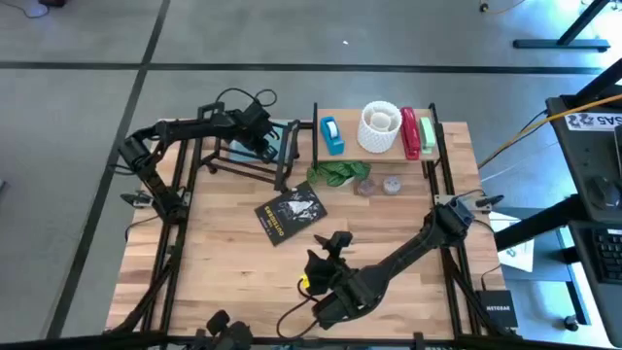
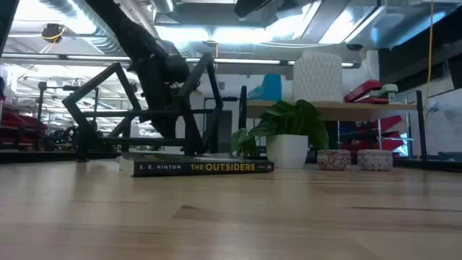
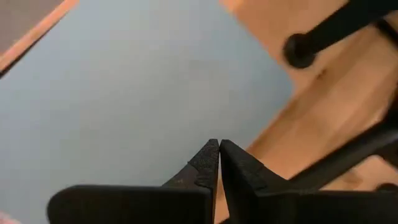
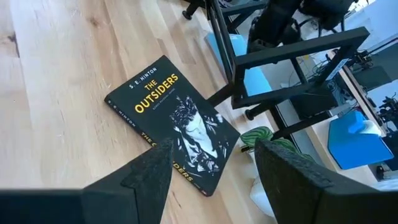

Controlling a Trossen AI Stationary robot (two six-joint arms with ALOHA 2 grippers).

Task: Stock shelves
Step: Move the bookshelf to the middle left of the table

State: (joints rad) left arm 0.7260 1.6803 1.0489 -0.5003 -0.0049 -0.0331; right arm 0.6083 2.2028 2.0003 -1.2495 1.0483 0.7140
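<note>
So the left hand (image 1: 264, 139) is up at the far-left part of the table (image 1: 214, 253), reaching into the small black rack (image 1: 243, 156). Its own wrist camera shows the two fingers (image 3: 205, 168) pressed tip to tip with nothing between them, hovering right over a pale blue flat thing (image 3: 137, 93) that lies on the table under the rack bars. Can't tell what that blue thing actually is.

The right hand (image 1: 330, 255) sits near the front middle of the table, fingers (image 4: 149, 168) spread wide and empty, pointed at the book (image 1: 290, 213). That book is a black paperback, "The Outsiders", lying flat on the table between the two hands, just in front of the rack.

Right of the rack is the wood shelf board (image 1: 384, 148) on black uprights. On it there's a blue tape dispenser (image 1: 331, 135), a white textured pot (image 1: 380, 127), a red stapler (image 1: 409, 131) and something pale green (image 1: 426, 136) beside it. In front of the shelf, on the table, sit a small leafy plant (image 1: 335, 174) and two little round cups (image 1: 377, 185).
</note>
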